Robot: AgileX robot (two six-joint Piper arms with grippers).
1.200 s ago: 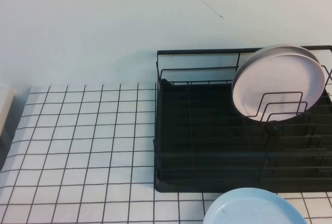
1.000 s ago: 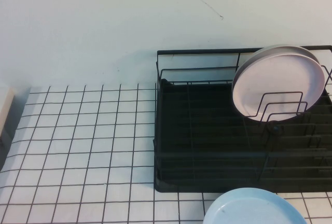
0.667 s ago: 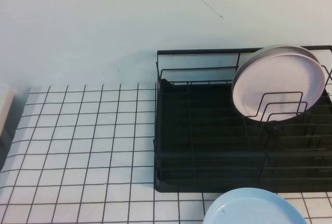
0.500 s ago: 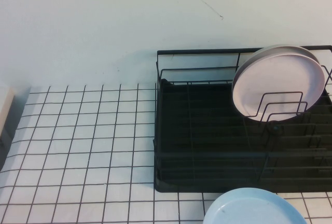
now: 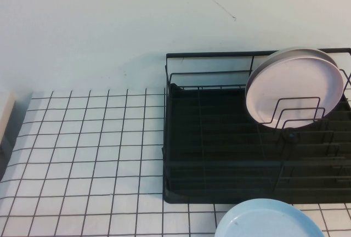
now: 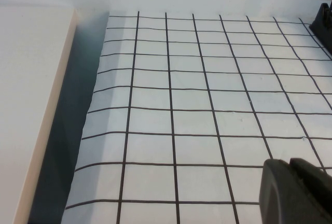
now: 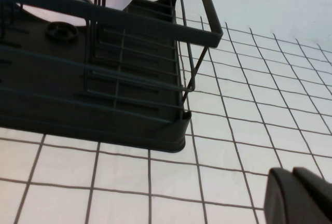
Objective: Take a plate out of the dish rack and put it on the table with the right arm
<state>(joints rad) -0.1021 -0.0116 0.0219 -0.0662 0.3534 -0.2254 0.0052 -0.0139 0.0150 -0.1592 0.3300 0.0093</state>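
On the left, our left gripper point(image 6: 298, 190) hangs parked over the bare table point(image 5: 82, 154), and we cannot tell its state. Rightward, the plate point(image 5: 294, 86) stands propped in the dish rack point(image 5: 219, 154) dividers; our right gripper point(image 7: 301, 195) waits beside the rack, state likewise unclear

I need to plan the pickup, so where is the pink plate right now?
In the high view the plate stands on edge in the far right corner of the dish rack, leaning on the upright wire dividers, beyond the light blue plate.

No readable txt, labels, nos. — none anywhere
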